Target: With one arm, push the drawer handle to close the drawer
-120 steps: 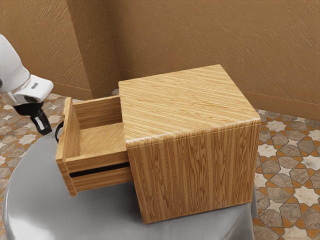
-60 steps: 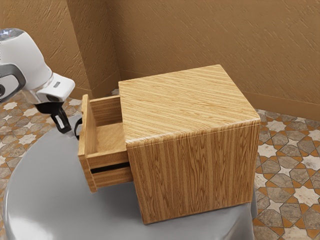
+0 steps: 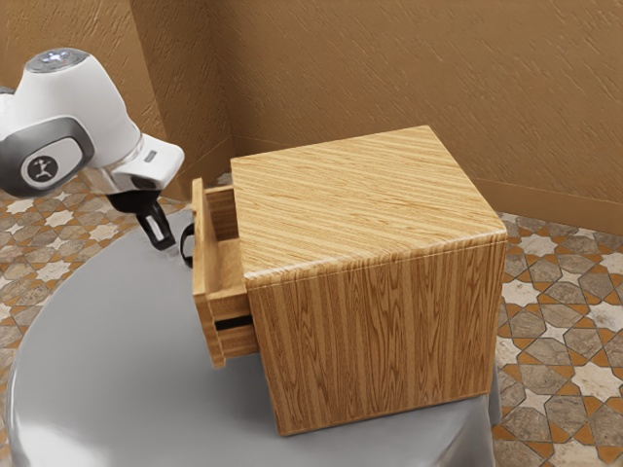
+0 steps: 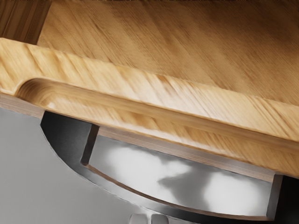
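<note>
Exterior view: round grey table [image 3: 102, 336] carries the boxy wood-grain cabinet [image 3: 380, 331] near its edge at the exterior view's right, matching wooden drawer [image 3: 207, 297] partly out toward the table edge at the exterior view's left, curved black metal-look handle [image 4: 65, 135] on its front. Black two-finger gripper [image 3: 173, 251], fingers together, empty, at handle's outer curve; push straight cabinet-ward, tips mid-bow against slipping, hand wary of cabinet's top edge.
</note>
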Robot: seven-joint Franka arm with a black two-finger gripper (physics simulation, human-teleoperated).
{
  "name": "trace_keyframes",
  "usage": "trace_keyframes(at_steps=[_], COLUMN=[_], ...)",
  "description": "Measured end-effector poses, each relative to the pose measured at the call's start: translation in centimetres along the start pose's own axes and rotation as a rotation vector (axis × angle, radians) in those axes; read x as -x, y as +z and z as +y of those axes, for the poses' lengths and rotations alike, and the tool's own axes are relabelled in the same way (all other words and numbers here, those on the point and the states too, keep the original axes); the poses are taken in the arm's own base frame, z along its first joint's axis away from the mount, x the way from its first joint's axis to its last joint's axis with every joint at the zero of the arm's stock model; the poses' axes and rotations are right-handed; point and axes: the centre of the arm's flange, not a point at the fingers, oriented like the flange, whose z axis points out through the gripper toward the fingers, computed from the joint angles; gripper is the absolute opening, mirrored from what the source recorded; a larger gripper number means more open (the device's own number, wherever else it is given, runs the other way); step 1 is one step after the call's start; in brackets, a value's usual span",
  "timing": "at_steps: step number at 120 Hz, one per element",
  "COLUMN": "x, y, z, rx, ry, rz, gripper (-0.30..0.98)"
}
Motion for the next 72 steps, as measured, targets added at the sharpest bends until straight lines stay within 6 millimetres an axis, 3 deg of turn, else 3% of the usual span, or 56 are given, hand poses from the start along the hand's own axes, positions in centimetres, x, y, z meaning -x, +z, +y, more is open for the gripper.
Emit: trace_keyframes(at_steps=[19, 56, 61, 72], x=[-2.5, -4.9, -4.8, -2.5], y=[0.2, 0.7, 0.5, -2.0], z=[0.6, 1.8, 1.9, 1.1], rx=[-0.003, 0.009, 0.023, 0.049], ry=[0.014, 0.041, 0.038, 0.0], rz=[0.018, 0.058, 0.068, 0.079], gripper=[-0.1, -0.1, -0.1, -0.08])
